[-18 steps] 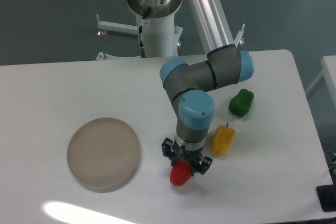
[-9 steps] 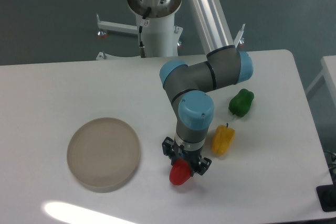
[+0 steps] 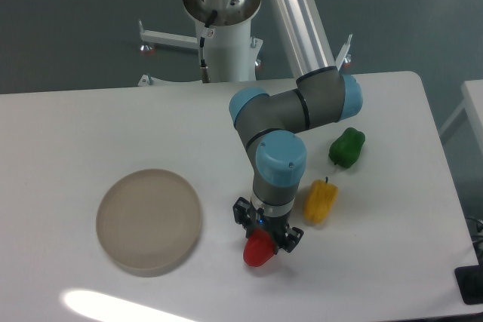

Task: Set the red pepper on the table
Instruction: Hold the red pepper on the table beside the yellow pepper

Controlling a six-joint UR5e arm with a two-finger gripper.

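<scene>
The gripper (image 3: 265, 240) pinched the red pepper (image 3: 259, 249) low over the table (image 3: 75, 126); released, it risked rolling toward the yellow pepper (image 3: 320, 200) at two o'clock.

round beige shallow plate (image 3: 149, 221): front left, lying flat | small yellow toy bell pepper (image 3: 320, 200): right of centre | small green toy bell pepper (image 3: 346, 147): behind the yellow one, apart

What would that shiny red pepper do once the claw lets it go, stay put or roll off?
The red pepper looks rounded and tapering, so it may wobble or roll a little on the flat table. Its glossy skin suggests it could slip in the gripper. It seems to keep its shape when squeezed, so it is probably stiff.
</scene>
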